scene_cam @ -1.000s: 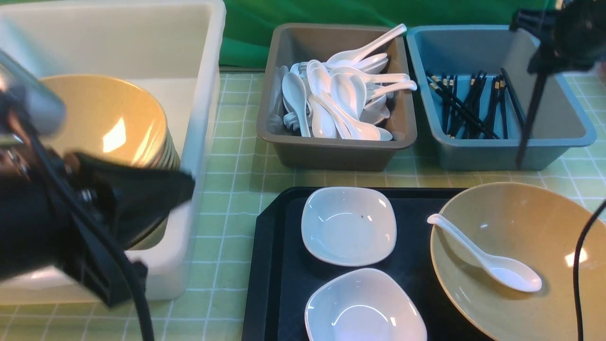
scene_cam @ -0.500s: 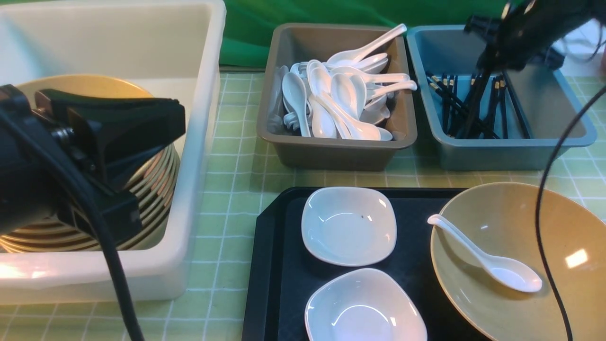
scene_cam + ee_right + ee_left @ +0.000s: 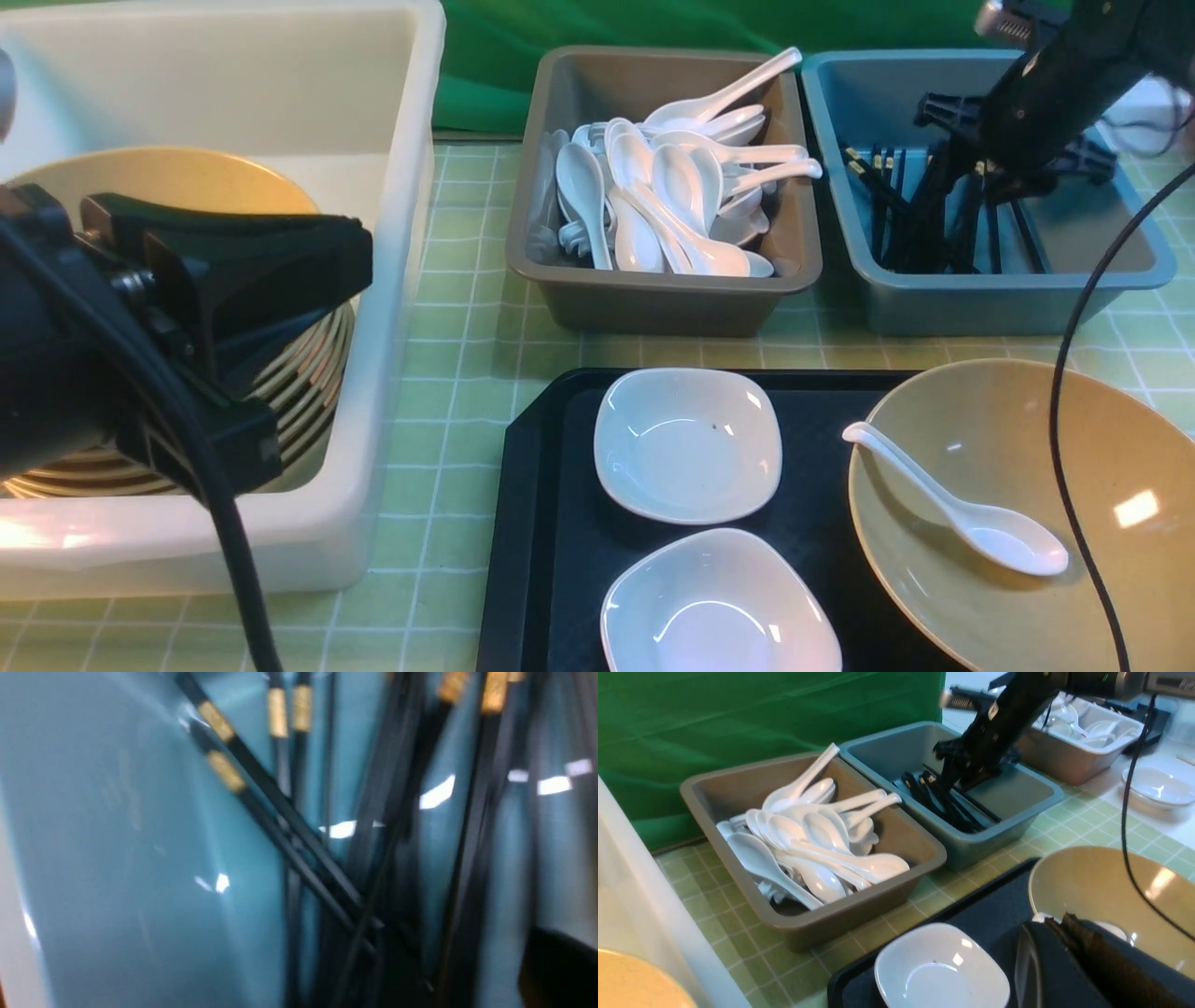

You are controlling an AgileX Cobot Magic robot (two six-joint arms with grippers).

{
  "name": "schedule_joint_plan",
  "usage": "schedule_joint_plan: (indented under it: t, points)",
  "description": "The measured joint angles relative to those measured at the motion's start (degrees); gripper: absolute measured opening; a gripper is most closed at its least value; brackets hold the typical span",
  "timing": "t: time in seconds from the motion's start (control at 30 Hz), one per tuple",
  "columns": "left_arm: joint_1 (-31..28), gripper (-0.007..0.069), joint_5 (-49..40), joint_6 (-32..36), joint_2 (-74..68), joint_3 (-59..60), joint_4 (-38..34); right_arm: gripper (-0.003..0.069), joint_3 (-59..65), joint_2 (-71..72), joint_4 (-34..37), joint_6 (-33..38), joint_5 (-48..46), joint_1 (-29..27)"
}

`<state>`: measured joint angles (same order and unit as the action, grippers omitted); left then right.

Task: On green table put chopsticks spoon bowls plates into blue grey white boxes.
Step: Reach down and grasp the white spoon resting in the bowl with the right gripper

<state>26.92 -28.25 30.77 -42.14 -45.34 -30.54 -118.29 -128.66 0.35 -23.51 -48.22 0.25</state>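
Moved: the left gripper (image 3: 345, 257), a low blur against the white box (image 3: 411, 233) a second ago, now sits level in front of the stacked bowls (image 3: 187, 177). The right gripper (image 3: 980, 182) has sunk into the blue box (image 3: 980, 303), and the chopstick that dangled from it no longer hangs.
White box: far left on the green surface (image 3: 467, 327). It holds the nested tan bowls, so the big ware is evidently gathered here.
Left arm: reaches across the box's near side, jaws clenched and pointing right, with nothing between them. It looks done with its drop.
Grey box (image 3: 653, 299): in the middle, heaped with white soup spoons (image 3: 653, 187).
Black tray (image 3: 551, 485): at the near edge, carrying two white plates (image 3: 686, 443) and one last tan bowl (image 3: 1027, 429) with a spoon (image 3: 962, 513) lying inside. All of these are still unsorted.
Blue box: on the right, with the chopsticks (image 3: 896, 205) lying criss-crossed on its floor.
Right arm: slants down from the upper right, wrist tipped into the box just above the sticks. Its jaws are opening, though the close view is blurred.
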Motion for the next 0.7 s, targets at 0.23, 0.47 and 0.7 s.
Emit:
schedule_joint_plan:
  t: [0.23,0.47,0.7]
  points:
    - [0.0,-0.0002,-1.1,-0.3,0.0,0.0,0.1,0.0433,2.9,10.6,5.0,12.2,-3.2,-0.1]
    - [0.0,-0.0002,-2.9,-1.0,0.0,0.0,0.1,0.0433,24.0,30.1,21.4,52.0,-8.7,0.4]
    - [0.0,-0.0002,-4.1,-1.5,0.0,0.0,0.1,0.0433,45.0,38.5,23.3,67.1,-8.4,0.9]
